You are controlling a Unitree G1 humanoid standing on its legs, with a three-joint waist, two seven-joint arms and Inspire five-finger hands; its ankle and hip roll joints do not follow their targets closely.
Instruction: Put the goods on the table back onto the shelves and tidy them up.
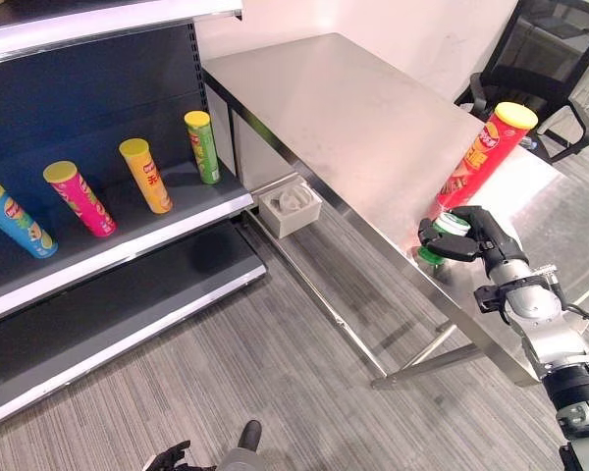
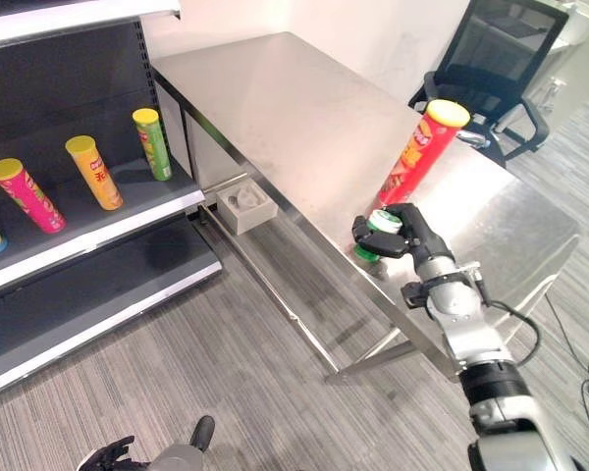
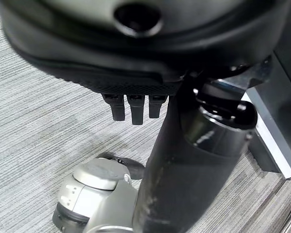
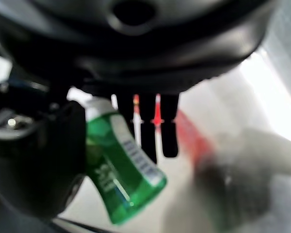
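- Your right hand (image 2: 412,234) is curling round a small green can (image 2: 377,235) at the steel table's (image 2: 294,108) near edge.
- A tall red crisp tube (image 2: 419,154) is standing just behind it.
- Your left hand (image 1: 167,458) is hanging low, fingers relaxed, gripping nothing.
- Four crisp tubes are standing on the shelf (image 1: 128,250).

1. A mock shop corner set up inside an office or lab room.
2. Dark retail shelving (image 1: 128,245) holds spaced crisp tubes (image 1: 145,175).
3. A bare steel table (image 1: 344,118) stands beside it.
4. Grey carpet tiles (image 1: 275,373) and a black office chair (image 1: 550,59) suggest an office.
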